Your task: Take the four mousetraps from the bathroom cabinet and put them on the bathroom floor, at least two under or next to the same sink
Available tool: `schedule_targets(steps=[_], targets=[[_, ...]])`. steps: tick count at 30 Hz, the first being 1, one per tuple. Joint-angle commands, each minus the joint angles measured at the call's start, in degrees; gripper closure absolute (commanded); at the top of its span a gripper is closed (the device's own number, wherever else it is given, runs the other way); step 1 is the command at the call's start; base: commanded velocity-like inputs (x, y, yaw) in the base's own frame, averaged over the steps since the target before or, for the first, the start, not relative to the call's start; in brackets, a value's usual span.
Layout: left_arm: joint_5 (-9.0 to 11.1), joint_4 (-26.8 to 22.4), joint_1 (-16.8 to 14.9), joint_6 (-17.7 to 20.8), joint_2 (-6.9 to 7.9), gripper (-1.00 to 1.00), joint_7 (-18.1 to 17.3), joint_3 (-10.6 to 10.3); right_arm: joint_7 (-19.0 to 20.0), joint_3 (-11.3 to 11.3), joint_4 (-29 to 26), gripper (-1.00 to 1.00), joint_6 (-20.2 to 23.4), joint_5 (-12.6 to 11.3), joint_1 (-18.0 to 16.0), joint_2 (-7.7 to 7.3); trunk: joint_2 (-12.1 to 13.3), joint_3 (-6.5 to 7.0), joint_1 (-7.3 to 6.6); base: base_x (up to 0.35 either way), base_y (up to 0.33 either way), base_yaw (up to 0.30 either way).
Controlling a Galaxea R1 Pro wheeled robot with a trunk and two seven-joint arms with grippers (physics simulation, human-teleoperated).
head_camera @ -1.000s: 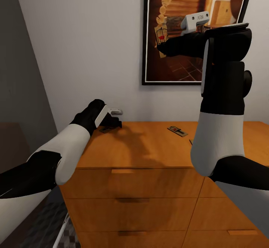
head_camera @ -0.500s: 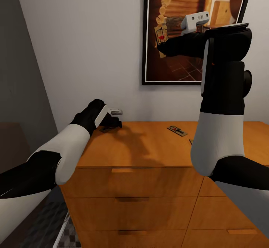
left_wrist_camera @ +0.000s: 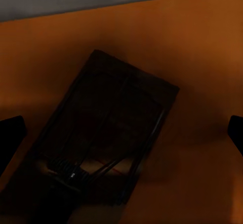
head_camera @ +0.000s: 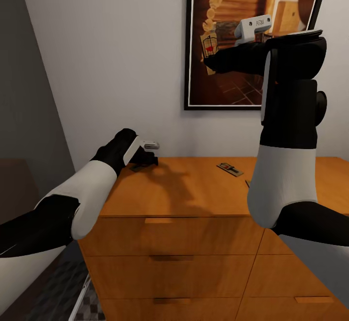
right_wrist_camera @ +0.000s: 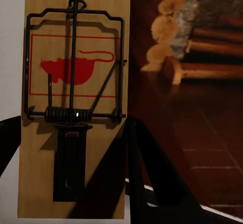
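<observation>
Your right gripper (head_camera: 209, 54) is raised high in front of the framed picture of a log cabin interior (head_camera: 228, 1) on the white wall, and its black fingers (right_wrist_camera: 152, 173) are closed on a pale wooden mousetrap with a red mouse print and black wire spring (right_wrist_camera: 73, 102); you can see that trap held upright in the right wrist view.

Your left gripper (head_camera: 144, 159) sits low at the back left of the orange-brown wooden cabinet (head_camera: 194, 200), right over a second mousetrap, dark and in shadow (left_wrist_camera: 109, 133), lying flat on the top near the wall. In the left wrist view the two fingertips (left_wrist_camera: 11, 138) stand wide apart at either edge, with the trap between them and nothing gripped.

A third small flat trap (head_camera: 230, 169) lies on the cabinet top further right, well apart from your left gripper and just beside your right forearm. Slot-handled drawers face you below. A strip of cube-patterned tiled floor (head_camera: 89, 306) shows at the cabinet's lower left.
</observation>
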Motion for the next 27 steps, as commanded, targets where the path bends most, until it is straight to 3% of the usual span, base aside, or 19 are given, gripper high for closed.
schedule_targets(steps=[1,10,18,27], targets=[[0.14,0.29,0.0,0.2,0.07,-1.0,0.21,-0.63,0.47,-0.11,-0.05,1.0,0.21,0.42,-0.06,0.06,-0.02,-0.08,0.0,0.0,0.0,0.0],[0.14,0.29,0.0,0.2,0.14,-1.0,0.28,-1.2,0.47,-0.11,-0.08,1.0,0.21,0.42,-0.06,0.06,-0.02,-0.08,0.0,0.0,0.0,0.0],[0.14,0.29,0.0,0.2,0.16,-1.0,0.32,-3.58,0.47,-0.11,-0.1,1.0,0.21,0.41,-0.06,0.06,-0.82,-0.44,0.44,0.0,0.0,0.0],[0.14,0.29,0.02,0.2,0.17,-1.0,0.34,-4.42,0.47,-0.11,-0.09,1.0,0.21,0.42,-0.06,0.06,-0.82,-0.44,0.44,0.0,0.0,0.0]])
